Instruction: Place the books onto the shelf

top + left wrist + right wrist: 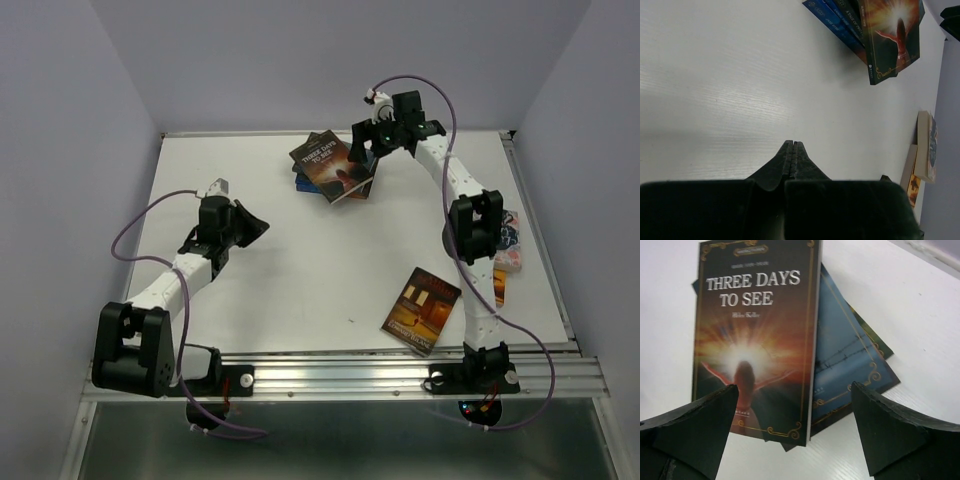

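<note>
The right gripper (pixel 795 390) is hovering, jaws apart, over the "Three Days to See" book (pixel 757 340) topping the stack (pixel 852 365). It is probably needing a straight vertical move that avoids nudging the covers. The left gripper (pixel 793 146) is sitting closed, empty.

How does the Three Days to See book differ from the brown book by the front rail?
Three Days to See tops a fanned pile at the table's far side; the brown book lies alone near the front edge. The first shows a sunburst on dark; the brown book is orange-brown. Both lie flat, cover up.

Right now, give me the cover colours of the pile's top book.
The top book is dark with an orange sunburst; the right wrist view shows it best.
</note>
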You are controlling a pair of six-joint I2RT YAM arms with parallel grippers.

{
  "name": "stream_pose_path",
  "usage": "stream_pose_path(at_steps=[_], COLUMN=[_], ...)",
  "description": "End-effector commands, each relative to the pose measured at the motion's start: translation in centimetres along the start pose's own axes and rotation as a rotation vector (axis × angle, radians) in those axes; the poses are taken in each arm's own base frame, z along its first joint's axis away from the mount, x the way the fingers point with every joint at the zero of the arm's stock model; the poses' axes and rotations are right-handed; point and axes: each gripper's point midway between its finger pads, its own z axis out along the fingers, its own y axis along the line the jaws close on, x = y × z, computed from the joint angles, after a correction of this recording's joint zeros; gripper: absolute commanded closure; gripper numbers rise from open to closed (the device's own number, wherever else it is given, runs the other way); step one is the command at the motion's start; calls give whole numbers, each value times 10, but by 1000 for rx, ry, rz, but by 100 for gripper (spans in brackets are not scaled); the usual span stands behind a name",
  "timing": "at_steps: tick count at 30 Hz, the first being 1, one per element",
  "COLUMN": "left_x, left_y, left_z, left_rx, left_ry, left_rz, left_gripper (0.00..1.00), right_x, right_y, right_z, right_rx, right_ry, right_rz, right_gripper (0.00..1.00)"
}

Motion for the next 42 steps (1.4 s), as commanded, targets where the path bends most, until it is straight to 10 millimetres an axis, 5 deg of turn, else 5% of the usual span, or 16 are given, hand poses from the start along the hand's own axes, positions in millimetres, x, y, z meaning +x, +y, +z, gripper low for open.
stream_pose_path(at_steps=[1,6,10,13,17,22,24,25,30,36,42], left_x=[-20,-23,-27,-35,-45,-49,-46,-46,-47,-46,-42], left_y=[-19,-19,-14,-9,-6,0,3,3,2,4,5], left_z=[-2,-4,-9,-18,-36,-50,-53,-53,-52,-46,-43], left_rx=[50,42,11,-30,-66,-105,-115,-114,-112,-119,-119], left_ry=[-41,-49,-67,-104,-160,-208,-197,-198,-200,-190,-171], left_rz=[31,34,53,66,76,49,44,46,46,41,29], left_gripper=[100,100,93,81,69,46,12,5,2,2,2], right_x=[-36,-43,1,20,33,38,39,39,44,37,35], right_y=[-11,17,87,116,129,100,91,85,74,66,43], right_z=[-30,-42,-6,13,39,49,46,42,28,16,2], right_rx=[205,341,288,291,277,447,496,540,615,691,736], right_ry=[-68,-43,83,124,136,152,156,157,168,128,133], right_rz=[-69,-250,-404,-446,-440,-458,-471,-475,-487,-495,-463], right_gripper=[0,0,0,0,0,0,0,0,3,23,30])
